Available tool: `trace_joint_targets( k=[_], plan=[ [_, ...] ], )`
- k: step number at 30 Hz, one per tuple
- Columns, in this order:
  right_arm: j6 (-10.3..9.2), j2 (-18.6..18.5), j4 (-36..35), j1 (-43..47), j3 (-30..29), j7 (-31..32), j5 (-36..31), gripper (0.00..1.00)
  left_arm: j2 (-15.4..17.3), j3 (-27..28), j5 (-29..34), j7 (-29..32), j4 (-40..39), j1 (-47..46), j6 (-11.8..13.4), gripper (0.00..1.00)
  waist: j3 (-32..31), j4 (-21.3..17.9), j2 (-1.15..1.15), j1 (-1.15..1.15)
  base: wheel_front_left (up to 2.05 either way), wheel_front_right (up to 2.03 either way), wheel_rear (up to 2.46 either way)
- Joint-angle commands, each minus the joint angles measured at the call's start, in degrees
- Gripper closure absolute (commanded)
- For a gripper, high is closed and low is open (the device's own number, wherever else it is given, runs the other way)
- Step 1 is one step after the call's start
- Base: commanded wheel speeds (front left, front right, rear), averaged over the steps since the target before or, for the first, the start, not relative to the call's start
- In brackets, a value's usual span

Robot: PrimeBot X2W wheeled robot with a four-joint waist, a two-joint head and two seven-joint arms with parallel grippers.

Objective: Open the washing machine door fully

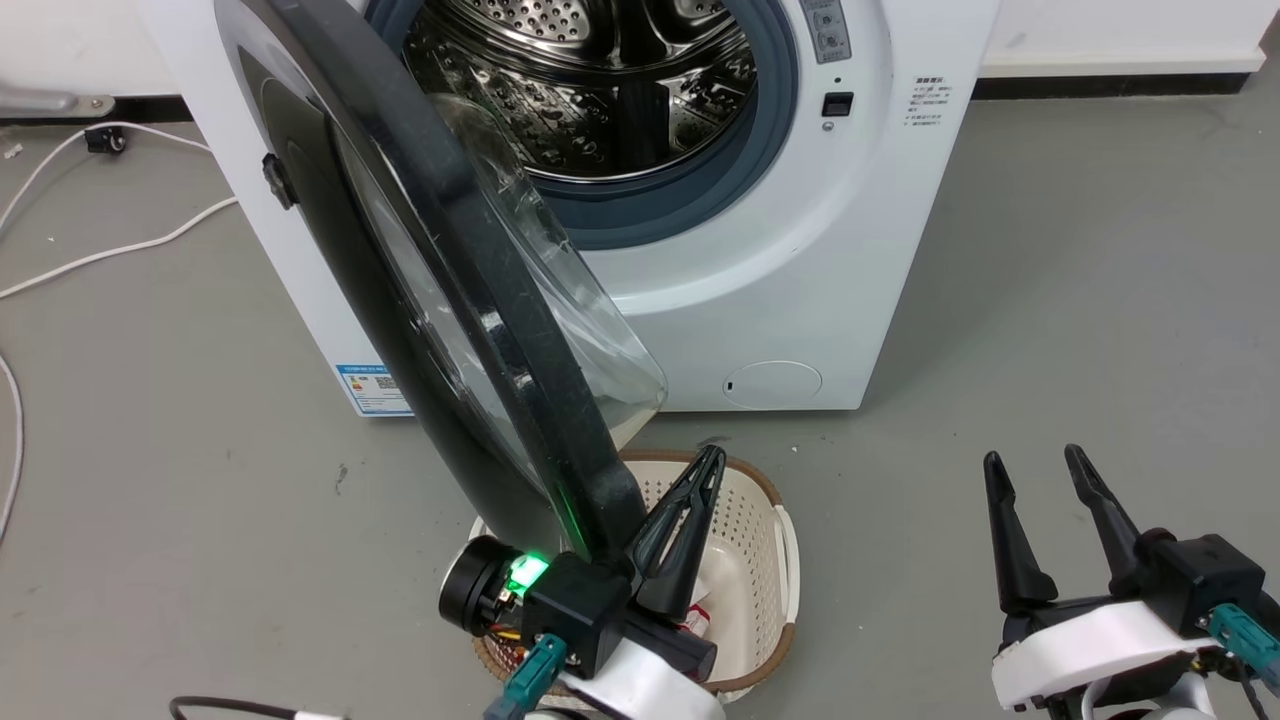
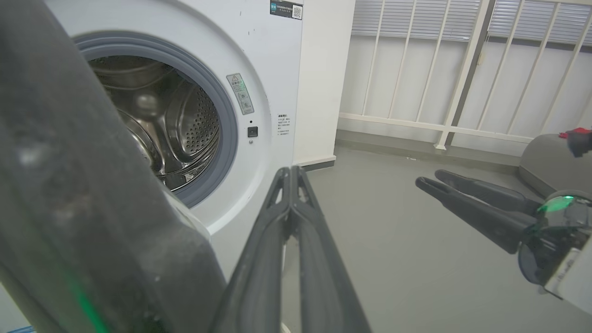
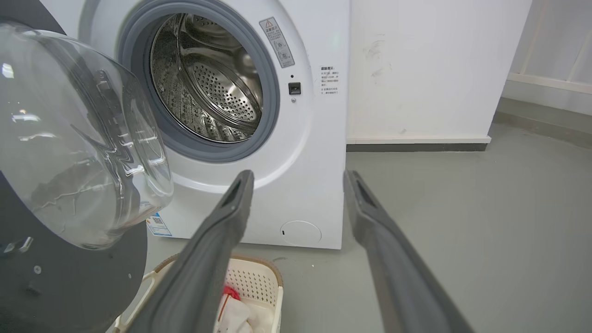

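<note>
The white washing machine stands ahead with its steel drum exposed. Its door is swung out toward me, black rim edge-on and the clear glass bowl bulging to the right. My left gripper is shut with nothing between its fingers and lies close against the inner side of the rim's lower end. In the left wrist view the rim looms at the left beside the shut left gripper. My right gripper stands open and empty over bare floor at the lower right, apart from the door.
A cream perforated basket holding some laundry sits on the floor under the door's lower end and my left gripper. White cables trail over the floor at the left. A white railing runs behind the open grey floor on the right.
</note>
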Motion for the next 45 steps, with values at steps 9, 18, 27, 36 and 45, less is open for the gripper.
trace_joint_targets(
  k=[9, 18, 27, 36, 45],
  plan=[
    [-0.04, 0.2, 0.9, -1.0, -0.1, -0.1, 1.3, 0.00, 0.1, 1.5, -1.4, -1.4, 3.4, -0.9, 4.5, 1.00, 0.8, -0.4, 0.00, 0.00, 0.00, 0.00, 0.00],
    [-0.04, 0.2, 1.2, -1.2, -0.1, -0.1, 1.6, 0.00, 1.5, 1.9, -1.2, -2.4, 2.6, 0.8, 5.6, 1.00, 0.9, -0.1, 0.00, 0.00, 0.00, 0.00, 0.00],
    [-0.04, 0.2, 0.6, -0.1, -1.0, 0.3, 1.2, 0.00, 2.5, 2.4, -1.5, -2.1, -0.7, 5.2, 7.8, 1.00, 0.3, 3.2, 0.00, 0.00, 0.00, 0.00, 0.00],
    [-0.04, 0.2, -0.4, 1.1, -1.7, 1.2, 1.1, 0.00, 3.6, 2.8, -2.2, -1.6, -4.9, 10.2, 10.0, 1.00, -0.4, 10.9, 0.00, 0.00, 0.00, 0.00, 0.00],
    [-0.04, 0.1, -1.2, 1.7, -1.3, 2.1, 0.9, 0.00, 5.5, 4.9, -2.4, -1.4, -7.5, 13.5, 12.3, 1.00, -0.1, 18.4, 0.00, 0.00, 0.00, 0.00, 0.00]
  ],
)
